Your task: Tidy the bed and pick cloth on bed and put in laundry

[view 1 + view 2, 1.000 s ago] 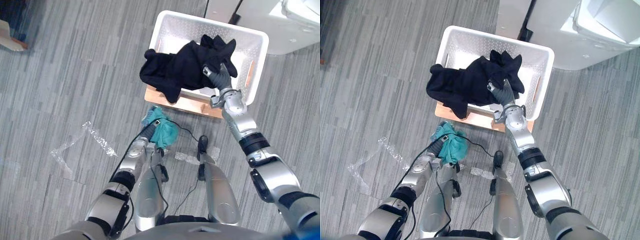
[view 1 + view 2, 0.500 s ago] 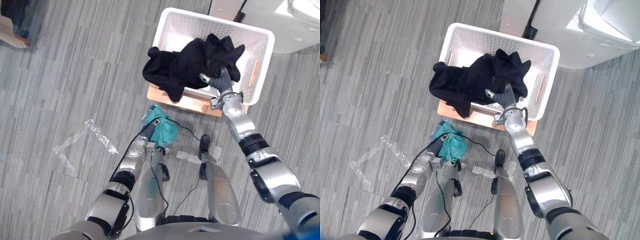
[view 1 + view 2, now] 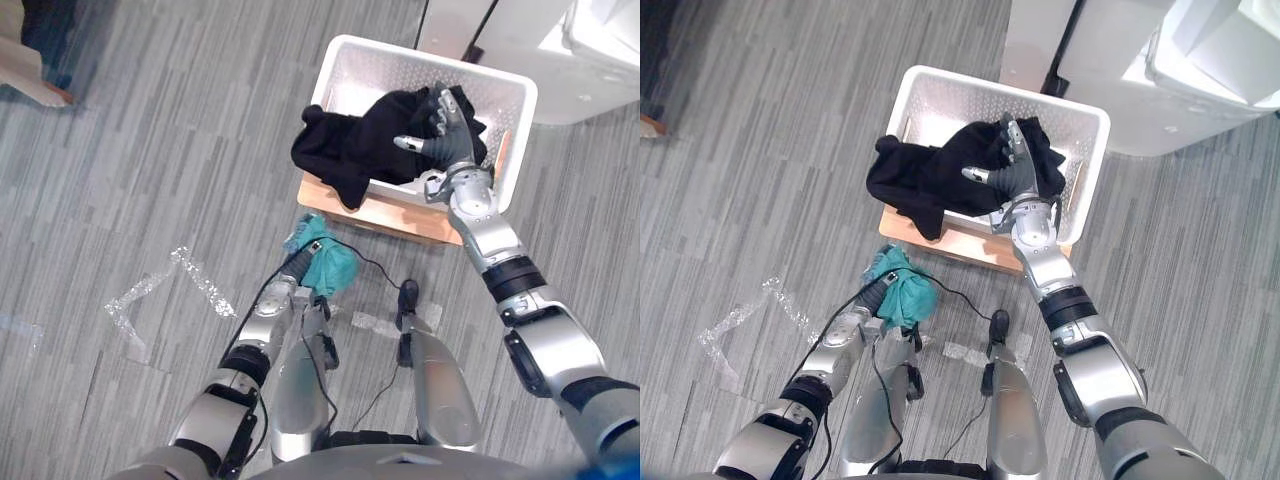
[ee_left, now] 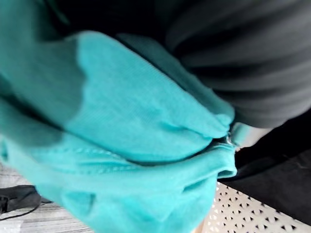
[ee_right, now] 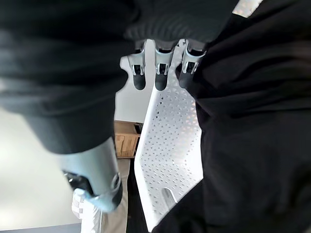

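The step in hand is judged to be the putting of cloth into the laundry. The white perforated laundry basket (image 3: 370, 75) is seen in the upper right of the frame, set on a wooden board (image 3: 390, 212). A black cloth (image 3: 345, 150) is laid across its near left rim, one part inside the basket and one part hung outside over the board. The right hand (image 3: 440, 135) is held over the inner part of this cloth with its fingers (image 5: 162, 73) straight and spread, so nothing is gripped by it; whether the cloth is touched by the palm cannot be told. A teal cloth (image 3: 328, 266) is bunched around the left hand (image 3: 303, 258) in the lower centre of the frame, just below the board. This hand is partly covered by the cloth, and is closed upon it. For the next move, it is judged that the hung part of the black cloth must be brought over the rim, and then the teal cloth must be carried over the basket and released there.
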### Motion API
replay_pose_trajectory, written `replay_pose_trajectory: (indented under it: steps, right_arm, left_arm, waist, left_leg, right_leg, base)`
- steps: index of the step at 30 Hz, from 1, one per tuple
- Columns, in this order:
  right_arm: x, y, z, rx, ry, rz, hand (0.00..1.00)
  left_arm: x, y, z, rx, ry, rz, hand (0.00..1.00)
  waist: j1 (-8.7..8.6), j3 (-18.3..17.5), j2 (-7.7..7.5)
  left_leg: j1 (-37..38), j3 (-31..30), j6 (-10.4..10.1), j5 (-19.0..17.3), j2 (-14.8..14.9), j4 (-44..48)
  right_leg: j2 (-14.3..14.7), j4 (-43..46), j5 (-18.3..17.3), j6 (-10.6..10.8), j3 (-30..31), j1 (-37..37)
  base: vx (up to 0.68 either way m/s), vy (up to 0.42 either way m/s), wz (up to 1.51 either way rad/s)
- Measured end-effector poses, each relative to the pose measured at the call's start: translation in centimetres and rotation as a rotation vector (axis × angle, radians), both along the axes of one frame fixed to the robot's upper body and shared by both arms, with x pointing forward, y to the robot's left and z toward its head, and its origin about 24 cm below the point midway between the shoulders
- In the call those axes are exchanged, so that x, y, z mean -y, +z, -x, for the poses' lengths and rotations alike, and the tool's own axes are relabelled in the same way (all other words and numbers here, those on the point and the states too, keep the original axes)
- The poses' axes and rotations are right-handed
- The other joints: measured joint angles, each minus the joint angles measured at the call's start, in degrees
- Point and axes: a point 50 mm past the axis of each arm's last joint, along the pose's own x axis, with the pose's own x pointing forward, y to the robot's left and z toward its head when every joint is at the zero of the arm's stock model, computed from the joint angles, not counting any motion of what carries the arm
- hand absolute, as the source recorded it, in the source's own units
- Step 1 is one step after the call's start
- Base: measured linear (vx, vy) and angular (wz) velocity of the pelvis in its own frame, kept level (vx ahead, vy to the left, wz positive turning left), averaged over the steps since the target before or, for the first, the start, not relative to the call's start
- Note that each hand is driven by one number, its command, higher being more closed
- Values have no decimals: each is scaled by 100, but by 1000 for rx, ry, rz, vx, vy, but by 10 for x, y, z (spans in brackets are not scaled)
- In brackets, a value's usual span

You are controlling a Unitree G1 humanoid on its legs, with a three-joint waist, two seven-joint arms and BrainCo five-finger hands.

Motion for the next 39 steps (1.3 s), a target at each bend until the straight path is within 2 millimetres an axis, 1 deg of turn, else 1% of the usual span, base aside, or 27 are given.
replay_pose_trajectory:
  steps: [2, 3, 5, 7, 8, 10, 11, 12, 15, 16, 17, 20, 21, 23, 24, 25, 26, 28, 29, 30, 31, 32, 33, 34, 35, 37, 39]
  right_arm:
    - [4, 4, 2, 18, -21, -25, 0]
    - [9, 3, 5, 24, -47, -35, 0]
    - [21, -10, 11, 4, -97, -60, 0]
    - [49, -45, 27, -75, -204, -108, 0]
    - [54, -51, 30, -89, -224, -116, 0]
    - [80, -90, 59, -174, -332, -151, 0]
    - [84, -97, 65, -190, -352, -158, 0]
    - [94, -116, 81, -234, -404, -185, 0]
    - [111, -150, 114, -316, -492, -224, 0]
    - [119, -170, 138, -359, -556, -281, 0]
    - [120, -174, 143, -367, -569, -297, 0]
    - [132, -204, 186, -440, -680, -349, 0]
    - [135, -210, 194, -456, -700, -352, 0]
    - [145, -231, 221, -541, -760, -379, 0]
    - [145, -236, 225, -558, -772, -385, 0]
    - [146, -251, 241, -627, -803, -413, 0]
    - [145, -256, 246, -653, -809, -423, 0]
    - [141, -284, 278, -814, -824, -475, 0]
    - [139, -289, 285, -841, -827, -486, 0]
    - [136, -301, 306, -919, -836, -508, 0]
    - [132, -311, 326, -988, -850, -540, 0]
    - [131, -313, 332, -1006, -854, -554, 0]
    - [125, -319, 348, -1066, -832, -560, 0]
    - [121, -322, 355, -1101, -810, -557, 0]
    - [111, -326, 363, -1153, -752, -552, 0]
    - [100, -330, 366, -1188, -704, -562, 0]
    - [90, -334, 365, -1227, -645, -571, 0]
  left_arm:
    - [0, -2, 4, -5, 0, 5, 100]
    - [-1, -6, 8, -22, 4, 5, 100]
    - [-3, -15, 16, -61, 13, 2, 100]
    - [-7, -31, 32, -127, 40, -7, 100]
    - [-8, -34, 35, -141, 45, -9, 100]
    - [-12, -53, 58, -219, 88, -12, 100]
    - [-13, -56, 62, -234, 96, -12, 100]
    - [-14, -65, 74, -274, 121, -10, 100]
    - [-17, -82, 102, -360, 160, -1, 100]
    - [-20, -91, 119, -410, 194, 18, 100]
    - [-21, -93, 123, -424, 205, 25, 100]
    - [-26, -112, 158, -532, 283, 59, 100]
    - [-27, -114, 163, -550, 299, 67, 100]
    - [-34, -122, 182, -605, 362, 95, 100]
    - [-35, -124, 185, -615, 378, 105, 100]
    - [-40, -128, 195, -647, 429, 128, 100]
    - [-42, -129, 201, -664, 450, 137, 100]
    - [-53, -135, 216, -717, 575, 195, 100]
    - [-54, -136, 220, -729, 598, 205, 100]
    - [-59, -140, 232, -763, 682, 244, 100]
    - [-62, -142, 242, -783, 766, 279, 100]
    - [-63, -143, 246, -787, 802, 301, 100]
    - [-66, -144, 256, -784, 895, 353, 100]
    - [-69, -144, 260, -774, 948, 379, 100]
    - [-75, -142, 266, -723, 1064, 430, 100]
    - [-83, -140, 269, -670, 1135, 449, 100]
    - [-92, -135, 265, -569, 1191, 475, 100]
  waist:
    - [-2, -9, -15]
    - [6, -68, -64]
    - [-9, -180, -138]
    - [-15, -438, -290]
    - [-22, -483, -316]
    - [-85, -813, -401]
    - [-108, -873, -406]
    - [-174, -1002, -418]
    - [-228, -1319, -399]
    - [-308, -1489, -394]
    - [-323, -1525, -392]
    - [-367, -1735, -331]
    - [-393, -1788, -319]
    - [-462, -1857, -299]
    - [-463, -1870, -297]
    - [-465, -1959, -302]
    - [-460, -1984, -304]
    - [-453, -2032, -313]
    - [-450, -2040, -313]
    - [-439, -2117, -333]
    - [-412, -2165, -283]
    - [-398, -2162, -291]
    - [-328, -2170, -292]
    - [-300, -2175, -283]
    - [-282, -2204, -295]
    - [-261, -2277, -330]
    - [-115, -2327, -366]
  left_leg:
    - [102, 37, -8, -67, 7, -5]
    - [142, 86, -10, -105, 9, -6]
    - [237, 118, 15, -139, 4, -8]
    - [441, 180, 40, -220, -8, -5]
    - [494, 192, 48, -233, -13, -4]
    - [724, 218, 18, -332, -55, 13]
    - [764, 220, 15, -354, -61, 13]
    - [918, 232, 10, -416, -79, 13]
    - [1134, 273, -11, -526, -105, 10]
    - [1300, 311, -20, -593, -108, -6]
    - [1340, 321, -27, -608, -109, -8]
    - [1660, 428, -35, -726, -124, -16]
    - [1679, 429, -36, -734, -129, -16]
    - [1819, 428, -81, -804, -137, -17]
    - [1837, 428, -80, -811, -137, -18]
    - [1870, 425, -79, -828, -136, -19]
    - [1884, 422, -78, -833, -136, -18]
    - [2019, 377, -64, -871, -152, -20]
    - [2026, 357, -62, -884, -157, -20]
    - [2020, 272, -39, -914, -183, -21]
    - [2023, 175, -22, -926, -221, -22]
    - [2022, 143, -15, -931, -238, -22]
    - [2001, 52, 7, -945, -290, -22]
    - [1991, 10, 21, -954, -322, -22]
    - [1943, -107, 47, -968, -399, -22]
    - [1824, -145, 59, -969, -467, -22]
    - [1752, -261, 97, -965, -577, -21]
  right_leg:
    - [12, -67, 0, 5, 10, 121]
    - [15, -97, 0, 9, 39, 147]
    - [20, -165, 2, 19, 70, 260]
    - [20, -279, -12, 45, 116, 486]
    - [18, -299, -12, 46, 122, 542]
    - [1, -404, -57, 109, 125, 805]
    - [1, -419, -67, 114, 125, 854]
    - [-4, -483, -86, 139, 125, 1034]
    - [-14, -603, -110, 173, 155, 1268]
    - [-12, -658, -139, 205, 192, 1441]
    - [-12, -672, -144, 209, 198, 1482]
    - [-24, -712, -228, 236, 287, 1746]
    - [-29, -723, -239, 252, 286, 1769]
    - [-37, -797, -245, 263, 274, 1940]
    - [-37, -804, -250, 259, 272, 1954]
    - [-36, -856, -265, 238, 259, 2026]
    - [-37, -876, -265, 239, 252, 2049]
    - [-82, -924, -303, 283, 123, 2255]
    - [-92, -930, -311, 286, 97, 2303]
    - [-103, -948, -339, 294, 4, 2348]
    - [-156, -944, -382, 346, -138, 2465]
    - [-187, -942, -394, 362, -212, 2498]
    - [-245, -923, -432, 403, -396, 2546]
    - [-293, -909, -476, 448, -539, 2594]
    - [-427, -860, -594, 561, -901, 2646]
    - [-530, -850, -678, 628, -1207, 2698]
    - [-651, -813, -741, 702, -1460, 2734]
  base:
    - [10, -22, -7]
    - [38, -28, -13]
    - [46, -22, -9]
    - [96, -8, -6]
    - [125, 1, -8]
    - [166, 7, -2]
    - [189, 10, 1]
    - [116, 7, -2]
    - [115, 12, -8]
    - [91, 7, -7]
    - [97, 9, -10]
    - [49, 10, -17]
    - [0, 0, 0]
    - [14, 16, 5]
    - [-9, 13, 5]
    - [-14, 6, 4]
    - [8, 2, 12]
    - [9, 10, 21]
    - [-10, 16, 29]
    - [28, 6, 39]
    - [54, 15, 43]
    - [96, 40, 52]
    - [75, 46, 48]
    - [66, 61, 90]
    - [42, 37, 89]
    - [66, 38, 92]
    - [139, 66, 78]
